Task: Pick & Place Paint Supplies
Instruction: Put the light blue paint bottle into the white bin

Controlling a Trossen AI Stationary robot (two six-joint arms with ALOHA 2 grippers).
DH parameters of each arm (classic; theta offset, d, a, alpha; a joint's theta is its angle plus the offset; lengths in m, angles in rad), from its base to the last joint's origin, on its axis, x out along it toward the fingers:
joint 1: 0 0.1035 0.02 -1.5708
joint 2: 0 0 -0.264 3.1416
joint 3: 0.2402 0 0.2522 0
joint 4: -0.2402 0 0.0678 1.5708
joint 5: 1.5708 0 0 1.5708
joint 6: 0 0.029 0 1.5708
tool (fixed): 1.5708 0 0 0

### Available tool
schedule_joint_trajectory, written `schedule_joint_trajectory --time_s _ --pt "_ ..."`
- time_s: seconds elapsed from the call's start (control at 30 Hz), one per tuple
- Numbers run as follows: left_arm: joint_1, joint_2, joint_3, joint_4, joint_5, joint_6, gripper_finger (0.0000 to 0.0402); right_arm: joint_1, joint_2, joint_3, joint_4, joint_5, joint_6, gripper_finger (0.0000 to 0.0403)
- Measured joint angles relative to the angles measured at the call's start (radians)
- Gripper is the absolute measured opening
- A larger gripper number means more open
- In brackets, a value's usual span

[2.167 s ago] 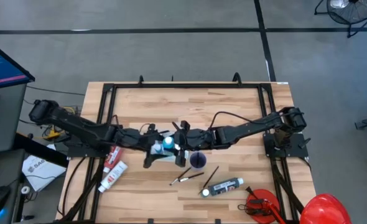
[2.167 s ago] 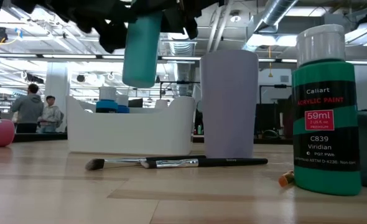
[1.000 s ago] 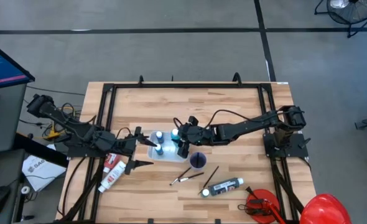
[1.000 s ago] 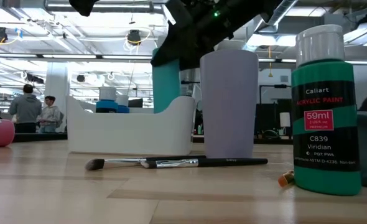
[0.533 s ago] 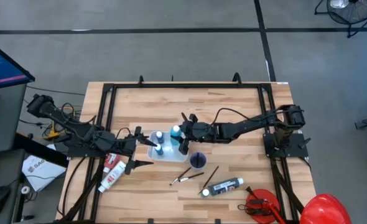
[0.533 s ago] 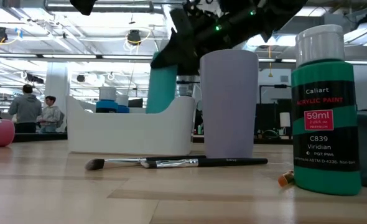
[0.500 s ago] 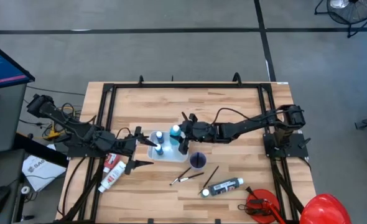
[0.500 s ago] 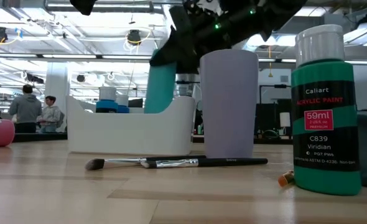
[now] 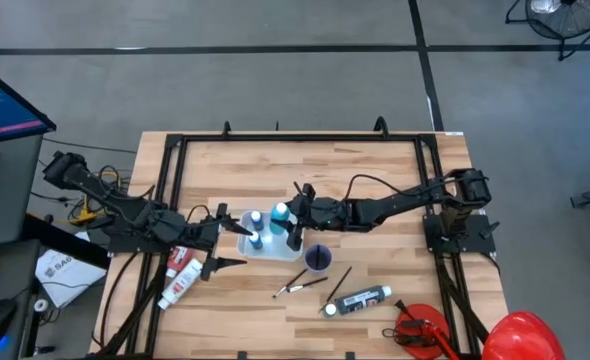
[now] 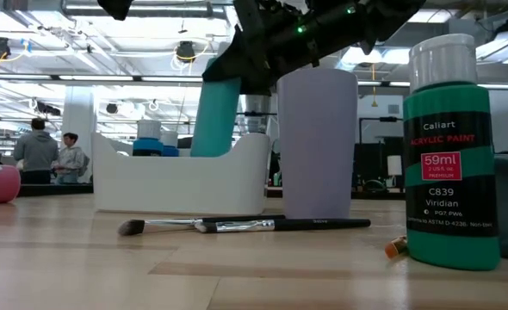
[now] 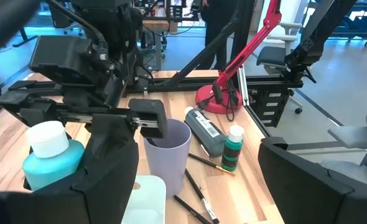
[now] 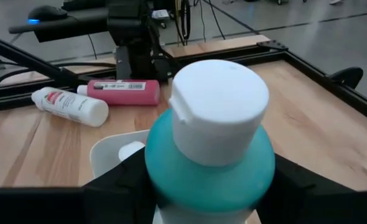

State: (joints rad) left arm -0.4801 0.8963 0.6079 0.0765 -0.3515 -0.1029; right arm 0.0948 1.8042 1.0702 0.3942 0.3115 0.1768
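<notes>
1. From above, the right gripper [image 9: 287,222] pinches a teal bottle [image 9: 281,212] over the white caddy [image 9: 260,245]; the left gripper [image 9: 222,238] waits spread beside it.
2. At table level, the bottle [image 10: 215,116] leans into the caddy [image 10: 181,181].
3. Right wrist: fingers [image 12: 118,183] clamp the bottle [image 12: 211,155].

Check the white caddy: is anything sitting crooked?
Yes. The teal paint bottle held in the right claw leans sideways over the white caddy rim instead of standing upright.
</notes>
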Motion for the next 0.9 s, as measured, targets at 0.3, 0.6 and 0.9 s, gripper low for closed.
schedule_joint_trajectory --time_s 0.3,0.6,0.9 --pt "0.0 0.0 0.0 0.005 0.0 0.012 0.0324 0.001 0.093 0.01 0.065 -0.026 0.007 0.02" --pt "0.0 0.0 0.0 0.01 0.0 0.017 0.0325 -0.013 0.133 0.056 0.043 -0.037 0.008 0.0202" --pt "0.0 0.0 0.0 0.011 0.0 0.02 0.0325 -0.004 0.134 0.067 0.041 -0.081 0.004 0.0199"
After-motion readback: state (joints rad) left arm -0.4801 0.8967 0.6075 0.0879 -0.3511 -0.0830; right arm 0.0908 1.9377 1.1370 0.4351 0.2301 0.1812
